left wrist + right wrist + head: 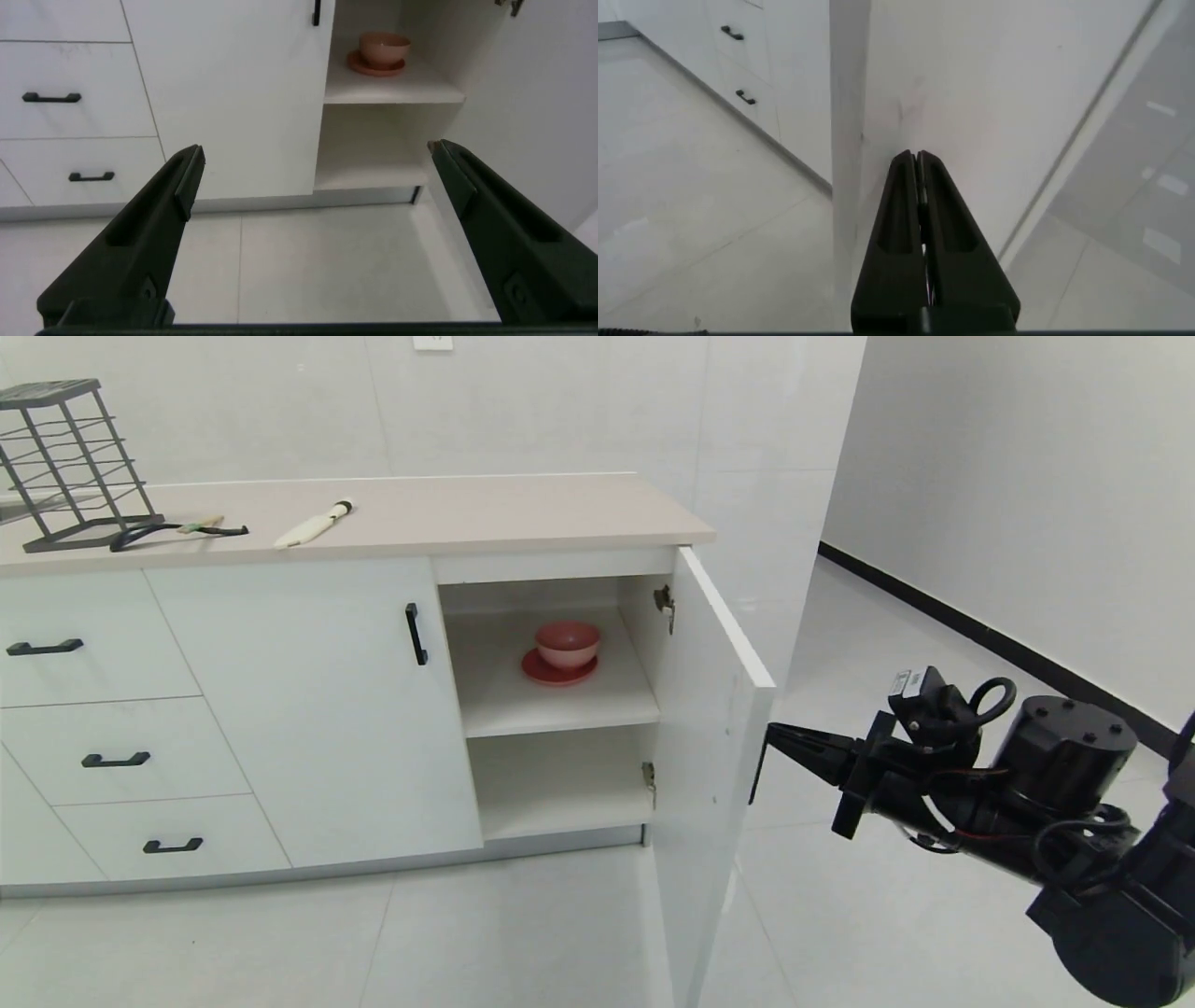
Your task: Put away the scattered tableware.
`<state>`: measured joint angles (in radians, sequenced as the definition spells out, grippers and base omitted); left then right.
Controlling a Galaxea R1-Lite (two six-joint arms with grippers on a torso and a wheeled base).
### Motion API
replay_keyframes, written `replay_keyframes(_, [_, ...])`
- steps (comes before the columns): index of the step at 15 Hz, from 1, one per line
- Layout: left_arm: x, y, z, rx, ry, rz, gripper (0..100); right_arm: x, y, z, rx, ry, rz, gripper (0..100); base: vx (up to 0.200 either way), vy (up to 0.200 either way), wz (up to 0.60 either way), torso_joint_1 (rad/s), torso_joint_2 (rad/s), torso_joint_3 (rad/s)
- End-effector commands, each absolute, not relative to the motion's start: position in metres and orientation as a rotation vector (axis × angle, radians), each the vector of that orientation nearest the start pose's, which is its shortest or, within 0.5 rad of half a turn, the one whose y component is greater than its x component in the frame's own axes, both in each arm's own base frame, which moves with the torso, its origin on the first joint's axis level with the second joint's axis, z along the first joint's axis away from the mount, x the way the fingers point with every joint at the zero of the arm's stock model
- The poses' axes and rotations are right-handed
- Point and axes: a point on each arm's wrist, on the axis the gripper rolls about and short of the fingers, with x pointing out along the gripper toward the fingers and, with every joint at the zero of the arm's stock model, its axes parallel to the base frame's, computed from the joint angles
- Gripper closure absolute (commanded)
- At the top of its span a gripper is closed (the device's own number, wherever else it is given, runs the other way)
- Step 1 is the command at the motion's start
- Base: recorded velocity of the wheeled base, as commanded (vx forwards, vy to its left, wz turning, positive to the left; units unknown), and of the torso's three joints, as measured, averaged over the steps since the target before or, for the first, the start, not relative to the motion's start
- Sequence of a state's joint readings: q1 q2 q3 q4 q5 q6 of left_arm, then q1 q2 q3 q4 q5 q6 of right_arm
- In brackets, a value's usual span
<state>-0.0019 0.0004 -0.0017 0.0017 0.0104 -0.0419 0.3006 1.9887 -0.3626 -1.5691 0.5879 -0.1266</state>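
Right gripper [777, 737], fingers pressed together, points at the outer face of the open cabinet door [709, 709]; bowl [567, 642] and plate [558, 673] sit on the upper shelf [602, 705] beyond it. Left gripper [316, 159] gapes wide.

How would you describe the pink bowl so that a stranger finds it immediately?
Find the white cabinet under the beige countertop; its right door stands open. On the upper shelf inside sits the pink bowl, deep and rounded, unlike the flat red plate beneath it.
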Motion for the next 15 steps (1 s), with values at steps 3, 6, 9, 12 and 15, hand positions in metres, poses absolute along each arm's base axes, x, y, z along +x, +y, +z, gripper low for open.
replay_keyframes(3, [-0.023, 0.0, 0.076, -0.041, 0.0, 0.008, 0, 0.27, 0.106, 0.088, -0.109, 0.0, 0.922, 100, 0.0, 0.0, 0.0, 0.0, 0.0, 0.0])
replay_keyframes(6, [-0.023, 0.0, 0.076, -0.041, 0.0, 0.008, 0, 0.274, 0.143, 0.092, -0.107, -0.054, 1.028, 100, 0.0, 0.0, 0.0, 0.0, 0.0, 0.0])
replay_keyframes(9, [-0.023, 0.0, 0.076, -0.041, 0.0, 0.008, 0, 0.284, 0.238, 0.084, -0.082, -0.17, 1.244, 100, 0.0, 0.0, 0.0, 0.0, 0.0, 0.0])
replay_keyframes(12, [-0.023, 0.0, 0.076, -0.041, 0.0, 0.009, 0, 0.329, 0.283, 0.063, -0.032, -0.261, 1.208, 100, 0.0, 0.0, 0.0, 0.0, 0.0, 0.0])
replay_keyframes(15, [-0.023, 0.0, 0.076, -0.041, 0.0, 0.008, 0, 0.351, 0.266, 0.073, -0.014, -0.29, 1.077, 100, 0.0, 0.0, 0.0, 0.0, 0.0, 0.0])
